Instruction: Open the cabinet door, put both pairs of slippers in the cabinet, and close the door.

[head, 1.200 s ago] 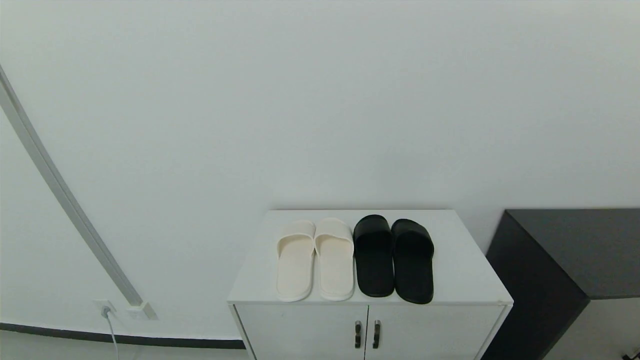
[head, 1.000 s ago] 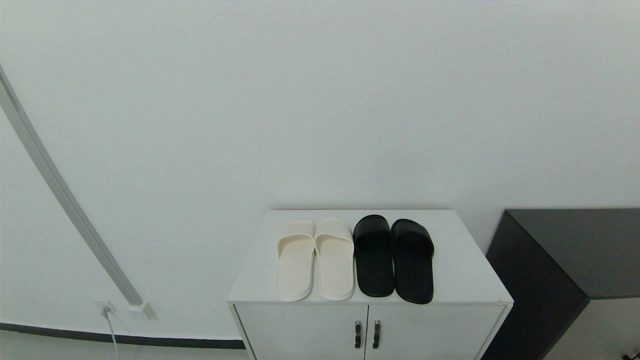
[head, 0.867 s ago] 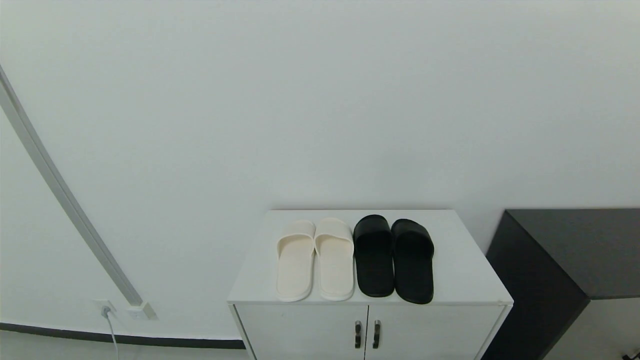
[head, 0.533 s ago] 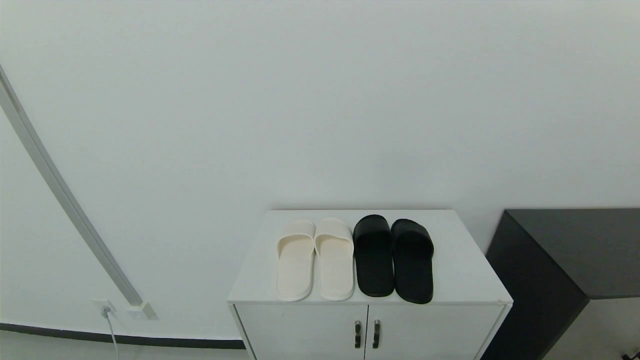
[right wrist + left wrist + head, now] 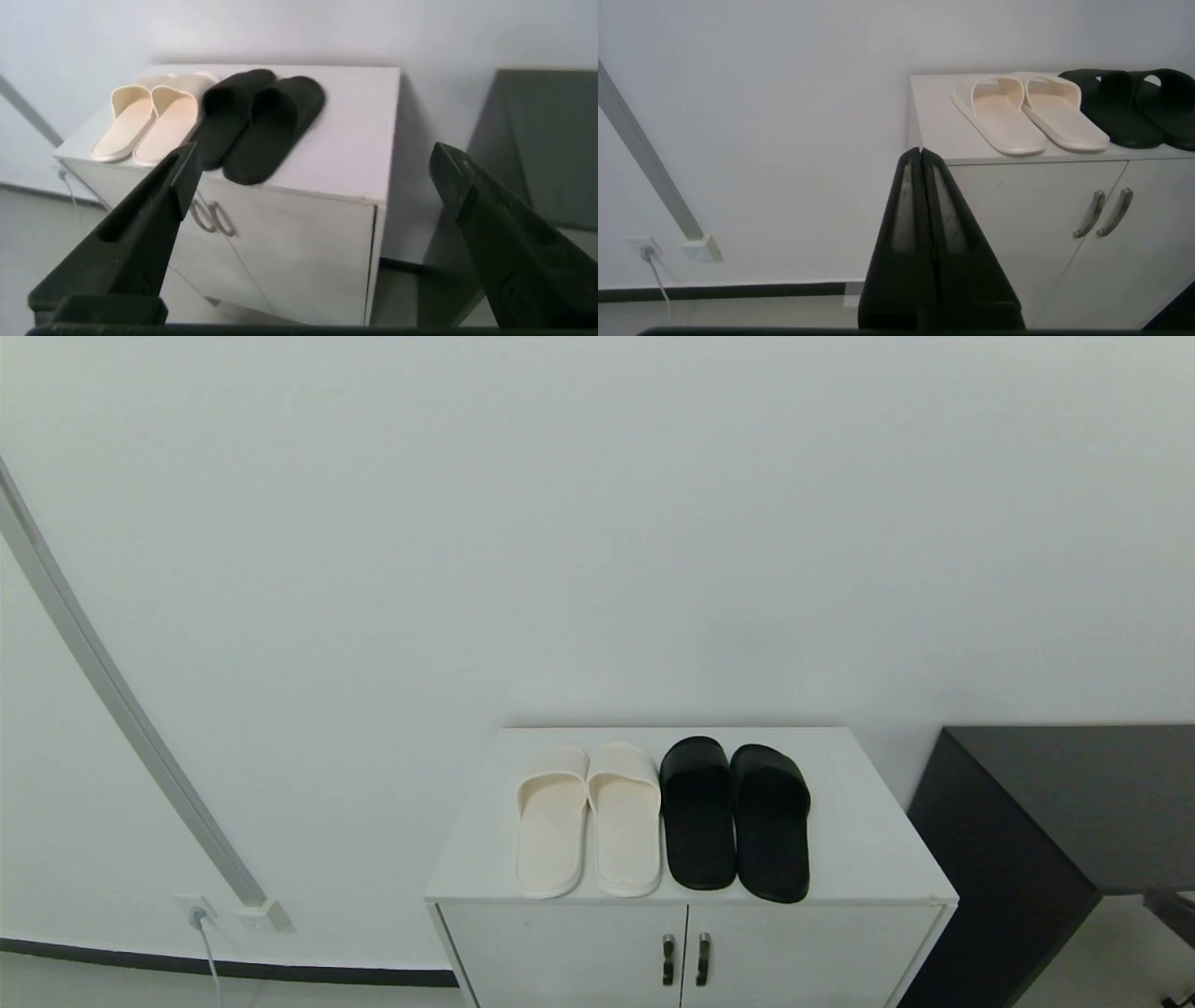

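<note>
No writing, label, brand mark, number or sign can be read anywhere in these views. The cabinet has a plain white top and plain door fronts. The white slippers and the black slippers at its front edge carry no legible print on their straps or soles.

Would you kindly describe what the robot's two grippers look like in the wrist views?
Both are plain black. The left gripper has two long, flat-sided jaws that narrow from a broad base to a slim tip, with a faint sheen on their faces. The right gripper has the same dark, wedge-shaped jaws with straight edges and an unmarked surface.
</note>
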